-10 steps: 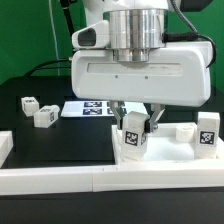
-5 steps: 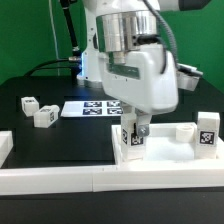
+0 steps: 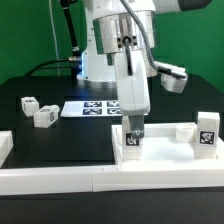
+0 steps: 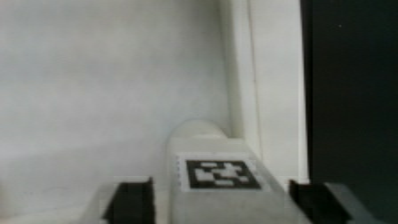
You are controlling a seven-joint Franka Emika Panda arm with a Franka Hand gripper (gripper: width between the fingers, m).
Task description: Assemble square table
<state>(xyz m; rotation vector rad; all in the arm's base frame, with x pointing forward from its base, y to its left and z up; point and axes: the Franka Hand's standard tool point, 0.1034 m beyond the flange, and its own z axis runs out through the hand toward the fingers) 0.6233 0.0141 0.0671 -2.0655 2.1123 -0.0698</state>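
Where the white square table panel [image 3: 165, 152] lies along the table's [image 3: 70, 145] front edge, a tagged leg [image 4: 222, 165] stands upright at its corner. The fingers [image 4: 128, 206] straddle that leg, closed on it, no gap either side. Two loose legs [image 3: 43, 116] sit toward the exterior view's left.

Tool fingertips [image 4: 130, 206] cropped, blurry

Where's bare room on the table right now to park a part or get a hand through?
Free: the black mat bordered by the two loose legs, marker board, square panel and front border bar. Crowded: the panel, where the end effector straddles an upright leg, another leg at the exterior view's right.
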